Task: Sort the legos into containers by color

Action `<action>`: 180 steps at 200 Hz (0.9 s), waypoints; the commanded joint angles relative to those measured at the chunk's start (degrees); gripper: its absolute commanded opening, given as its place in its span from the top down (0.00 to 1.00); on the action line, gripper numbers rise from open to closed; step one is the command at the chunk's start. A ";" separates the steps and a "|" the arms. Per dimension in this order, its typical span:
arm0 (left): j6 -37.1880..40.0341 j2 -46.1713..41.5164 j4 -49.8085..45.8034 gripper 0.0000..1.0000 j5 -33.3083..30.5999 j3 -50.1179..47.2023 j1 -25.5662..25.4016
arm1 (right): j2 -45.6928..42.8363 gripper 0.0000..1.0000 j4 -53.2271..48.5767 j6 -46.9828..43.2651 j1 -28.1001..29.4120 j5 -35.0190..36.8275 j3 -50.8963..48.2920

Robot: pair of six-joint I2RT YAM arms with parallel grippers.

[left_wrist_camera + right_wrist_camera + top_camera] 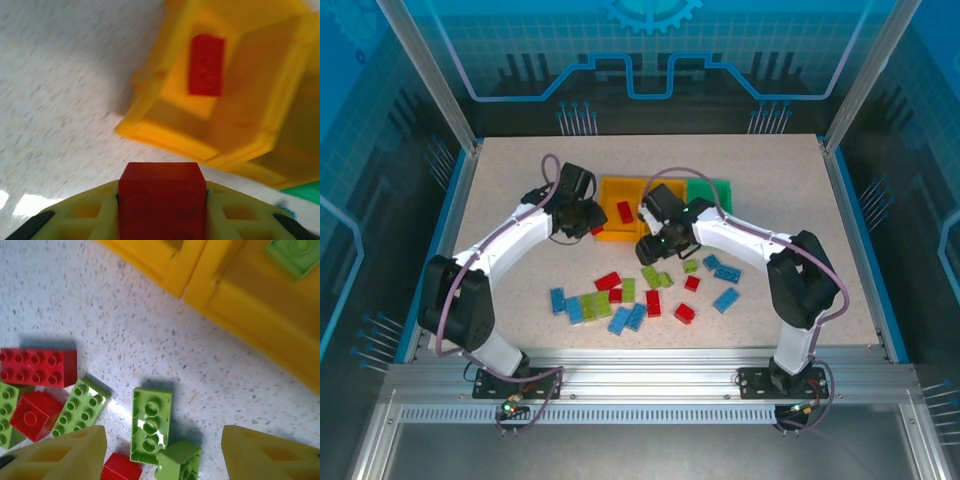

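Observation:
My left gripper [591, 225] is shut on a red lego [162, 200], just off the near-left corner of the left orange-yellow container [150, 131]. Another red lego [206, 65] lies inside that container [613, 190]. My right gripper [162, 436] stands open above an upside-down light green lego [150, 422] and a small green lego [181, 460], with nothing between its fingers. From above, the right gripper [653, 255] hovers in front of the middle container, whose floor holds a green lego [295, 255]. The bright green container [712, 190] stands at the right end.
Red, blue and light green legos lie scattered on the table in front of the containers: a red one [608, 281], green ones [595, 305], blue ones [727, 272]. In the right wrist view a long red lego [37, 367] and a green lego [80, 407] lie to the left.

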 commanded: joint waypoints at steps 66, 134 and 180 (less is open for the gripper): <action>9.79 21.86 -1.31 0.60 1.72 21.60 0.98 | 4.63 0.36 3.15 -0.16 4.90 1.99 0.09; 5.85 20.53 -0.28 0.27 4.72 21.95 0.99 | 8.65 0.38 2.28 -0.43 4.98 1.71 0.64; 3.18 13.42 2.29 0.13 4.31 16.32 1.01 | 11.28 0.41 0.67 -0.86 5.04 3.36 2.49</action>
